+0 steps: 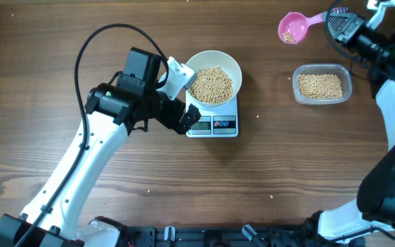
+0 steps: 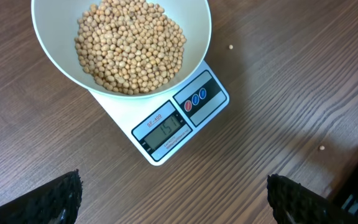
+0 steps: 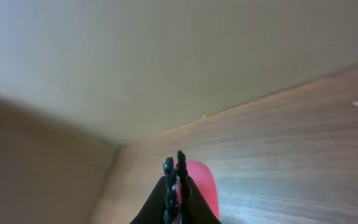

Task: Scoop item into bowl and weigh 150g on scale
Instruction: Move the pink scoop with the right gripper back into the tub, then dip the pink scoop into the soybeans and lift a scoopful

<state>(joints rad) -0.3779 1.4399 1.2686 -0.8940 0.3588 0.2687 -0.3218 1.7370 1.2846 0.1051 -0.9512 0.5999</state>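
Figure: white round bowl [image 1: 214, 56] of tan round beans [image 1: 213, 85] atop white square digital scale [image 1: 214, 130]. Left tool [image 2: 173, 202] wide, empty, just left-front of scale; nearer arm. Right tool [image 3: 174, 186] clamped on pink plastic scoop [image 1: 291, 29] handle, well right of scale, past clear plastic tub [image 1: 347, 77].

The scale [image 2: 126, 115] is showing smooth white plastic with a soft sheen. Its button panel [image 2: 199, 96] is gleaming glossier beside the dull grey display [image 2: 166, 130]. On the scale, the bowl [image 2: 55, 56] is looking smooth, white and slightly glossy; I can't tell plastic from ceramic. The beans [image 2: 129, 43] inside are looking dry and matt. Under the scale, the table [image 1: 266, 171] is showing brown wood grain with a low satin finish. Right of the scale, the tub [image 1: 347, 72] is looking like clear plastic and the pink scoop [image 1: 300, 24] like shiny plastic. Near the scale, the pads [image 2: 51, 199] of my left gripper [image 2: 173, 202] are showing a black, knobbly, rubbery texture.
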